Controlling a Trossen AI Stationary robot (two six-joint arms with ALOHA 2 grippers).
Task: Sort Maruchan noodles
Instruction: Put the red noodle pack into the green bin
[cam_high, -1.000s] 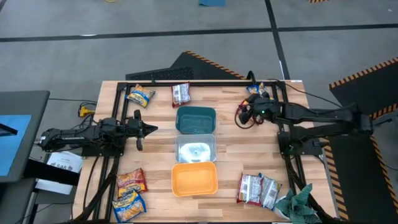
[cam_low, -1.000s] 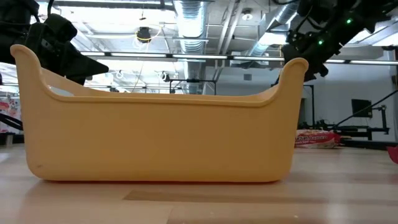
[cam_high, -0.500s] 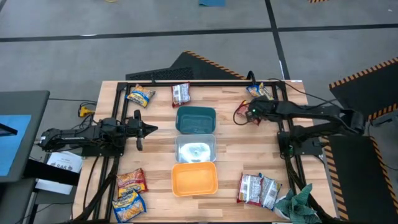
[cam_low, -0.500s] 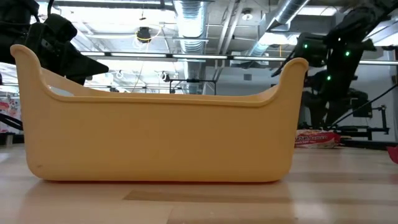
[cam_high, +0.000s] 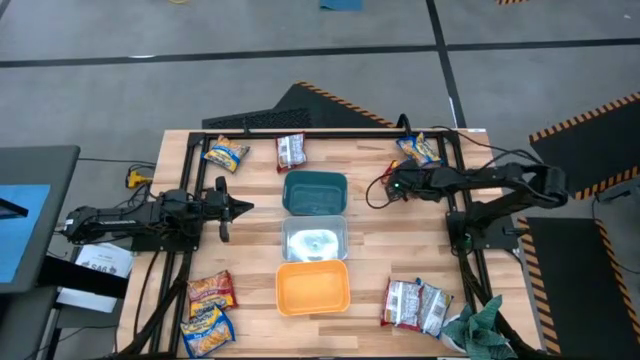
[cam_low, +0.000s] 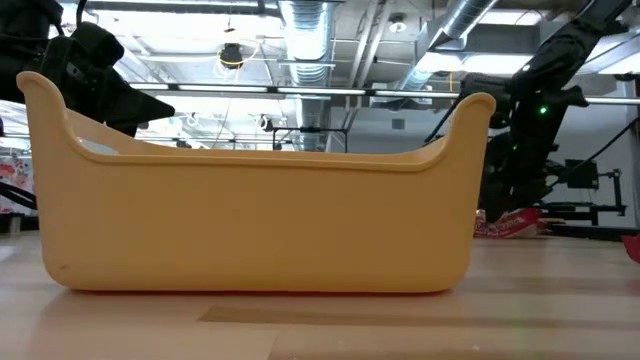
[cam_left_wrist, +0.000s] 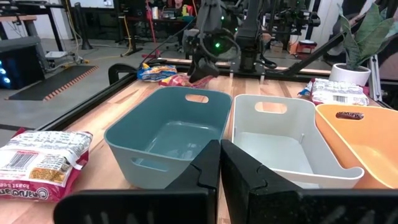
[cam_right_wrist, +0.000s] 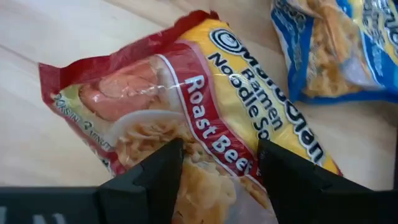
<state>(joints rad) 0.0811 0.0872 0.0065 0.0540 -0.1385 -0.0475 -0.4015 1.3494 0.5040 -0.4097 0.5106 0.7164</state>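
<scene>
A red-orange Maruchan packet (cam_right_wrist: 186, 93) lies flat on the table at the far right, beside a yellow-and-blue packet (cam_right_wrist: 336, 50). My right gripper (cam_right_wrist: 217, 162) is open right over the red-orange packet, one finger on each side of its near half; in the high view my right gripper (cam_high: 388, 188) is right of the teal bin (cam_high: 315, 193). My left gripper (cam_high: 240, 208) is shut and empty, left of the bins. The other packets lie on the table: a yellow-and-blue one (cam_high: 225, 153), a silver one (cam_high: 291, 151), two at the near left (cam_high: 209, 305) and silver ones at the near right (cam_high: 415, 303). My right gripper comes at the red-orange packet from above with its fingers (cam_right_wrist: 155, 174) spread across the packet's near half (cam_right_wrist: 211, 143). I cannot tell whether the fingertips touch it. The packet lies flat on the table.
The teal bin, the white bin (cam_high: 315, 240) and the orange bin (cam_high: 312, 287) stand in a row down the table's middle. A green potted plant stands at the near right corner. A black frame (cam_high: 320, 133) runs along the far edge.
My right gripper has come down from above the table to the red-orange packet and has shifted a little toward the table's near edge and to the right.
</scene>
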